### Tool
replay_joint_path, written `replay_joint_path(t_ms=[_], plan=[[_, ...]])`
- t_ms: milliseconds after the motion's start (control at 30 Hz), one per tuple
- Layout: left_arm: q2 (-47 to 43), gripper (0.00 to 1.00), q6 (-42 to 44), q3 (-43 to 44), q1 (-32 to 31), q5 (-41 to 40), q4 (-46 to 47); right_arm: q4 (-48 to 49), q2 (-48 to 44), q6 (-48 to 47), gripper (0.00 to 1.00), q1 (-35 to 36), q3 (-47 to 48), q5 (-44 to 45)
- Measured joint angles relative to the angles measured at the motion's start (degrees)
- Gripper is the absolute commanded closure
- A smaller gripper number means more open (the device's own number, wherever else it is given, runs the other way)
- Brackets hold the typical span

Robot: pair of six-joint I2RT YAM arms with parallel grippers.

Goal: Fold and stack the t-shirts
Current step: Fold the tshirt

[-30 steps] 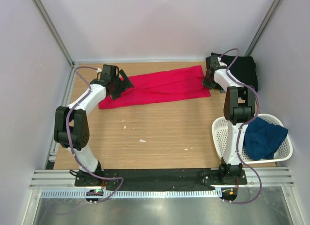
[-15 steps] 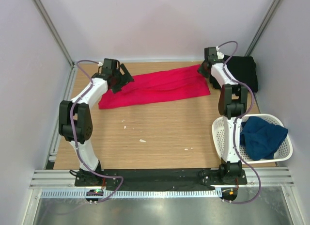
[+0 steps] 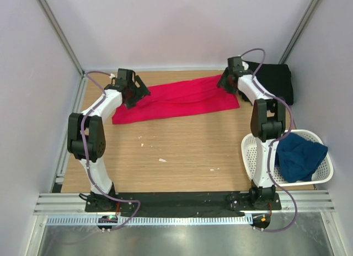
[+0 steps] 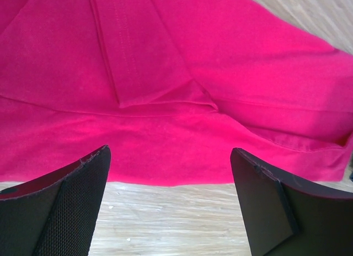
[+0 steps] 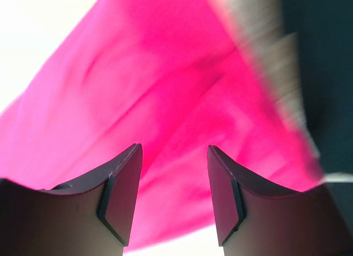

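Observation:
A bright red t-shirt (image 3: 179, 99) lies folded into a long band across the far half of the table. My left gripper (image 3: 139, 94) hovers over its left end, open wide. In the left wrist view the left gripper (image 4: 170, 152) frames the red t-shirt's (image 4: 176, 74) near edge, with bare wood between the fingers. At the cloth's far right corner my right gripper (image 3: 223, 82) is open; in its blurred wrist view the right gripper (image 5: 174, 149) has red cloth (image 5: 165, 90) beyond it and nothing between the pads. A black t-shirt (image 3: 276, 82) lies at the far right. A navy t-shirt (image 3: 298, 156) sits in the basket.
The white perforated basket (image 3: 251, 156) stands at the near right beside the right arm's base. White walls and metal frame posts close in the table at the back and sides. Small white specks (image 3: 162, 160) lie on the wood.
The right gripper has opened and let go of the red shirt's right end, moving back and left. The left gripper shifted slightly toward the back and stayed open.

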Motion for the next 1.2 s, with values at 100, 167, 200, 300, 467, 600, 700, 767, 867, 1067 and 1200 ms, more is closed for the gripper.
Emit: replay_joint_path(t_ms=[100,167,200,300,467,600,700,767,867,1067,1200], plan=[[1.44,0.09,-0.66,-0.09,0.0,-0.61,0.15,1.2,-2.69,-0.96,0.44,4.37,-3.61,-0.66],[2.27,0.1,-1.29,-0.24,0.0,-0.7,0.26,1.64,-3.08,-1.44,0.44,6.88,-4.81,-1.42],[2.58,0.1,-1.4,-0.42,0.0,-0.76,0.26,1.9,-3.08,-1.77,0.44,8.28,-5.27,-2.08],[2.84,0.09,-2.1,-1.75,0.0,-1.14,0.5,2.19,-3.04,-2.8,0.45,11.76,-6.93,-4.28],[2.84,0.09,-3.26,-5.2,0.0,-1.68,1.27,3.34,-2.43,-4.39,0.49,14.01,-7.43,-8.09],[2.84,0.1,-3.96,-6.62,0.15,-1.68,1.38,5.77,-0.61,-5.03,0.5,14.56,-7.37,-9.62],[2.84,0.09,-4.31,-6.71,0.46,-1.68,1.57,6.51,2.12,-5.05,0.52,14.56,-6.19,-9.66],[2.84,0.09,-4.37,-6.82,0.72,-1.68,1.75,7.72,3.08,-4.81,0.52,14.56,-4.85,-9.6],[2.84,0.1,-4.37,-7.23,0.96,-1.64,1.97,10.58,3.96,-3.74,0.52,14.34,-4.48,-9.31],[2.84,0.1,-4.37,-7.56,1.18,-1.62,2.03,18.84,4.11,0.74,0.48,14.16,-7.21,-8.02],[2.84,0.1,-4.37,-7.87,1.27,-1.66,2.03,16.87,5.46,2.32,0.43,13.81,-3.67,-5.44]])
